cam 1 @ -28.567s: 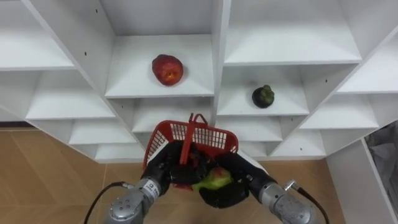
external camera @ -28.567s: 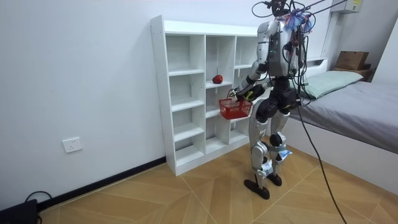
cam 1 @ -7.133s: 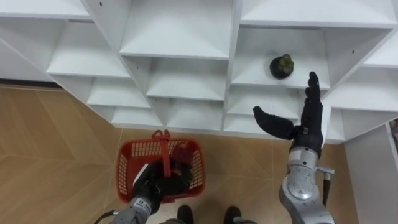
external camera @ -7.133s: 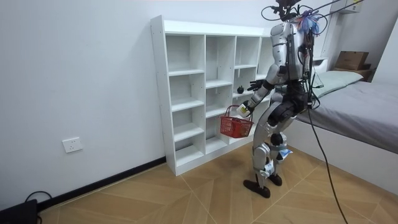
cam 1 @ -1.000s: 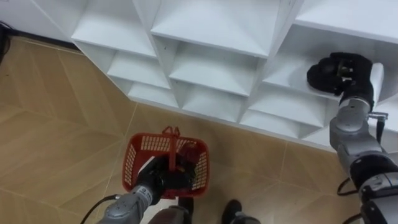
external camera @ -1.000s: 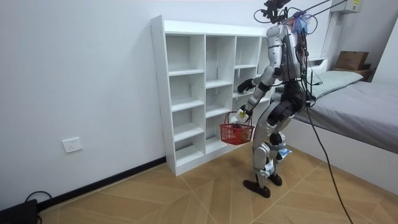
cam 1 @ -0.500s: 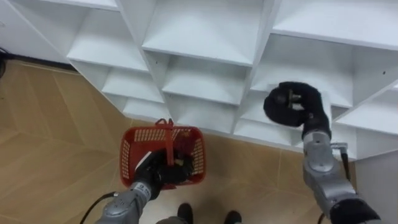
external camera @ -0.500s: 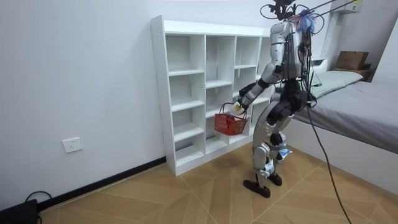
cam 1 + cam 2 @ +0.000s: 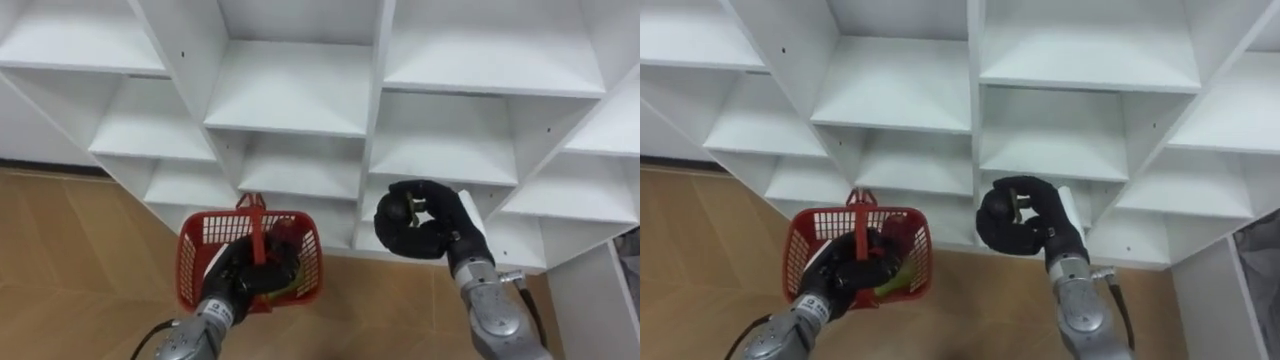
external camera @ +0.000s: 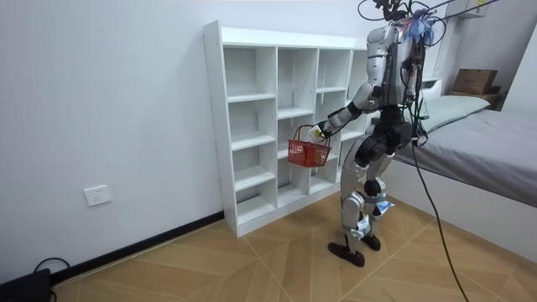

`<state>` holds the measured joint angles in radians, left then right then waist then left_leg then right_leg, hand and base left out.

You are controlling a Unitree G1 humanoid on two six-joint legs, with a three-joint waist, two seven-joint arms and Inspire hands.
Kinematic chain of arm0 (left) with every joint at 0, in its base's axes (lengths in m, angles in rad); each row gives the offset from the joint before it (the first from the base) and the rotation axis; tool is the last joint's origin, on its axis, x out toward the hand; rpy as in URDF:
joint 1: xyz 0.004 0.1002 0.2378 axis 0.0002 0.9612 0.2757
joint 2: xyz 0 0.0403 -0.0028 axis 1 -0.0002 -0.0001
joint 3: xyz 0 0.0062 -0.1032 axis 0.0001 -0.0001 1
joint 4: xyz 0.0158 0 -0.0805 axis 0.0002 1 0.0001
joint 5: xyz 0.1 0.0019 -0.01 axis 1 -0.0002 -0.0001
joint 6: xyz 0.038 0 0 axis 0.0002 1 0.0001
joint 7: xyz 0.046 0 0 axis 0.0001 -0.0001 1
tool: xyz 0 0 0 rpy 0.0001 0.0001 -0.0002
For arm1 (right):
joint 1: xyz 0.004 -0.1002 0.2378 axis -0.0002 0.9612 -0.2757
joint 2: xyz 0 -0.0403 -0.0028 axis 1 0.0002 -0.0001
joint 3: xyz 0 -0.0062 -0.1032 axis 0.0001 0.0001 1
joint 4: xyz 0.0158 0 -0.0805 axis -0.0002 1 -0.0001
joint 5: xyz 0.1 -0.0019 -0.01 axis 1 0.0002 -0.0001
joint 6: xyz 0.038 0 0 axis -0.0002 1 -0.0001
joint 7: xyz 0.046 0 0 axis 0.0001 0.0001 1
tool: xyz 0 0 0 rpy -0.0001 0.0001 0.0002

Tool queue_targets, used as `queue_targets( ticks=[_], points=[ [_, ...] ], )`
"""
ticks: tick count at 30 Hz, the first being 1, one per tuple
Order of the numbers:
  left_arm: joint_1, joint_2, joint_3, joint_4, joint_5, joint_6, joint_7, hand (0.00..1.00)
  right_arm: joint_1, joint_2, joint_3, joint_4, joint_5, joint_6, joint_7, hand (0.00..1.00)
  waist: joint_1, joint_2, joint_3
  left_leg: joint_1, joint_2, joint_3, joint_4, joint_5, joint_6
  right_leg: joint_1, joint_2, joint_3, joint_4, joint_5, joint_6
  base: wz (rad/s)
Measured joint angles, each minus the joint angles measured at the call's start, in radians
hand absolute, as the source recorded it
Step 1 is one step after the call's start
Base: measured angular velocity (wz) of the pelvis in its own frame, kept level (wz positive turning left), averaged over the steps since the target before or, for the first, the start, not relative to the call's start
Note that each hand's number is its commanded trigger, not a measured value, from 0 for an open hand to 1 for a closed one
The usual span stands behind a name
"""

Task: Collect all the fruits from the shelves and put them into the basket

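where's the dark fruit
The fruit is in the right hand, centre of the eye views, before the shelf, right of the basket the left hand holds.

No readable text, label, number or sign is showing anywhere, whether on the white closet (image 9: pixel 290 90), on the red basket (image 9: pixel 212 232) or on the wall socket (image 10: pixel 98 195).

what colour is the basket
Red; the basket shows best in the left eye view, its handle in the left hand.
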<state>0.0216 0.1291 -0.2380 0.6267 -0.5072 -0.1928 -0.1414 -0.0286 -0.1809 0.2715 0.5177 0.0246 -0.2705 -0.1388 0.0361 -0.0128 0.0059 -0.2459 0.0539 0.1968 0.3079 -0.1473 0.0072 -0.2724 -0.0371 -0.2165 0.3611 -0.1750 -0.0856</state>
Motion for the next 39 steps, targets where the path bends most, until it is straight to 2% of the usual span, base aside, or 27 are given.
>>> queue_targets(
  ticks=[2, 8, 16, 23, 26, 33, 39],
  points=[
    [0.016, -0.001, 0.002, -0.008, -0.002, -0.009, -0.001, 1.00, 0.019, -0.001, 0.000, -0.039, -0.004, 0.000, 0.021, 1.00, -0.006, -0.005, -0.0019, 0.036, -0.002, 0.005, -0.019, -0.001, -0.002, 0.027, 0.005, 0.015, -0.016, 0.004, 0.003, -0.22],
    [0.019, -0.003, -0.008, -0.013, -0.002, -0.009, -0.001, 1.00, 0.069, -0.003, 0.004, -0.139, -0.001, 0.001, 0.073, 1.00, -0.017, -0.007, -0.0004, 0.068, -0.008, 0.002, -0.036, -0.004, 0.000, 0.060, 0.006, 0.020, -0.038, 0.007, 0.010, -0.03],
    [0.019, -0.004, -0.021, -0.013, -0.001, -0.009, 0.001, 1.00, 0.070, 0.012, 0.020, -0.153, 0.002, 0.004, 0.122, 1.00, -0.006, -0.010, 0.0034, 0.083, -0.014, 0.002, -0.050, -0.008, 0.002, 0.062, 0.005, 0.034, -0.038, 0.004, 0.016, -0.05],
    [0.014, -0.008, -0.023, -0.011, -0.003, -0.010, 0.001, 1.00, 0.068, 0.015, 0.042, -0.214, 0.007, 0.003, 0.154, 1.00, -0.005, -0.019, 0.0139, 0.083, -0.015, 0.002, -0.051, -0.008, 0.002, 0.060, 0.006, 0.039, -0.037, 0.003, 0.016, -0.02],
    [0.012, -0.008, -0.024, -0.010, -0.003, -0.010, 0.001, 1.00, 0.067, 0.016, 0.069, -0.214, 0.007, 0.003, 0.170, 1.00, -0.004, -0.020, 0.0155, 0.083, -0.015, 0.002, -0.050, -0.010, 0.002, 0.060, 0.006, 0.039, -0.038, 0.003, 0.016, 0.00],
    [0.009, -0.007, -0.045, -0.010, -0.003, -0.011, 0.001, 1.00, 0.067, 0.014, 0.101, -0.214, 0.006, 0.003, 0.195, 1.00, -0.005, -0.019, 0.0166, 0.076, -0.014, -0.004, -0.037, -0.017, 0.002, 0.060, 0.007, 0.036, -0.036, 0.002, 0.018, 0.00],
    [-0.018, -0.004, -0.056, -0.011, -0.002, -0.011, 0.000, 1.00, 0.065, 0.014, 0.101, -0.217, 0.004, 0.003, 0.209, 1.00, -0.004, -0.019, 0.0165, 0.058, -0.013, -0.007, -0.022, -0.022, 0.004, 0.046, 0.006, 0.036, -0.030, 0.001, 0.019, 0.00]
  ],
)
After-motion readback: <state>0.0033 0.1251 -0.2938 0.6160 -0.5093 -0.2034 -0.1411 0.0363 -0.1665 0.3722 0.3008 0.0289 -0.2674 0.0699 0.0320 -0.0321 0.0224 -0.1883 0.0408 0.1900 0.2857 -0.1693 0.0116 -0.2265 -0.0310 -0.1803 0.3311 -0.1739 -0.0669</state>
